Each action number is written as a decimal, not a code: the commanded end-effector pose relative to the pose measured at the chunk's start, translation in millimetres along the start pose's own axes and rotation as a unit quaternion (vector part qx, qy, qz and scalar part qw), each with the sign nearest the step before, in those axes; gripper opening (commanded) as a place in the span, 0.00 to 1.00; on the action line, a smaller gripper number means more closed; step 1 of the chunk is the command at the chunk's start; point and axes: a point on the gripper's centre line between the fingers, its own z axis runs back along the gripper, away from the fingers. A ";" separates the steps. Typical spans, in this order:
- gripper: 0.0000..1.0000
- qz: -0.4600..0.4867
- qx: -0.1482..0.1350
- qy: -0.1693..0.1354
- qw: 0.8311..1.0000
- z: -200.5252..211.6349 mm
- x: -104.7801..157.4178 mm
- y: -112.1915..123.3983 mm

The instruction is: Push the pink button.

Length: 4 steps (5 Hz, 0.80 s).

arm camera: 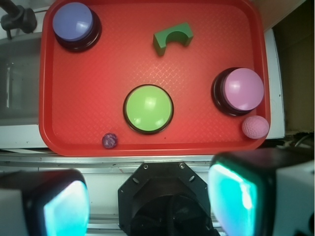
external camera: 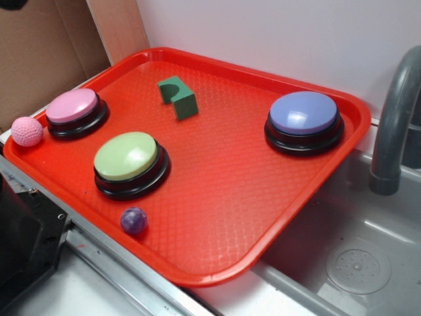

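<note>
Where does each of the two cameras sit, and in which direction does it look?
Exterior: it sits off the arm, above one long side of the red tray, and looks down at a slant across it toward the wall; a sink and a grey tap show at the right; no gripper shows.
Wrist: it sits on the arm, high up, and looks straight down on the tray; the open gripper fills the bottom edge.
Both show the pink button, green button, blue button, green block, pink ball and purple ball.
</note>
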 end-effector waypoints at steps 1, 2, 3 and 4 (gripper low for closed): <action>1.00 0.000 0.000 0.000 1.000 0.0 0.0 0.0; 1.00 0.055 -0.020 0.038 0.998 -37.1 3.4 51.2; 1.00 0.109 -0.001 0.033 0.994 -61.0 7.5 98.5; 1.00 0.144 0.020 0.016 0.989 -68.0 -0.1 123.6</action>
